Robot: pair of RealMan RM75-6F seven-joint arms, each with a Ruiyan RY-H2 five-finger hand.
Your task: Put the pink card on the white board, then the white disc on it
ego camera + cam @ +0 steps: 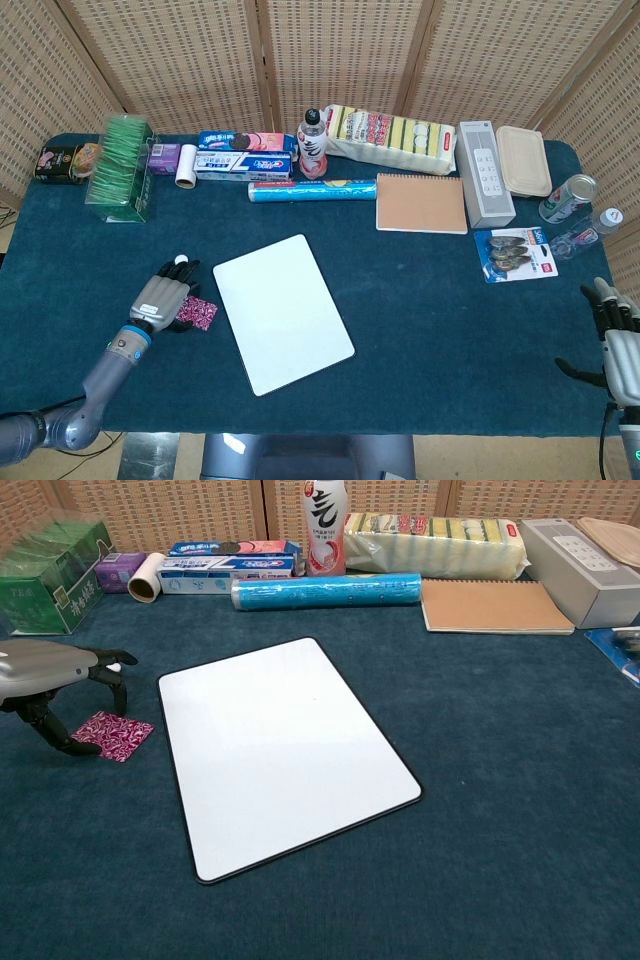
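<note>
Left hand [55, 675] arched over pink card [115, 735], fingertips down

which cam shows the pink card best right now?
Chest view: the pink card lies flat on the cloth beside the white board, mostly exposed, the left hand arched over its far corner. Head view shows it small, partly covered by that hand.

My desk [430, 300] wore dark blue cloth; the pink card [197, 312] lay under my left fingers [178, 276], the white board [283, 311] just beside.
</note>
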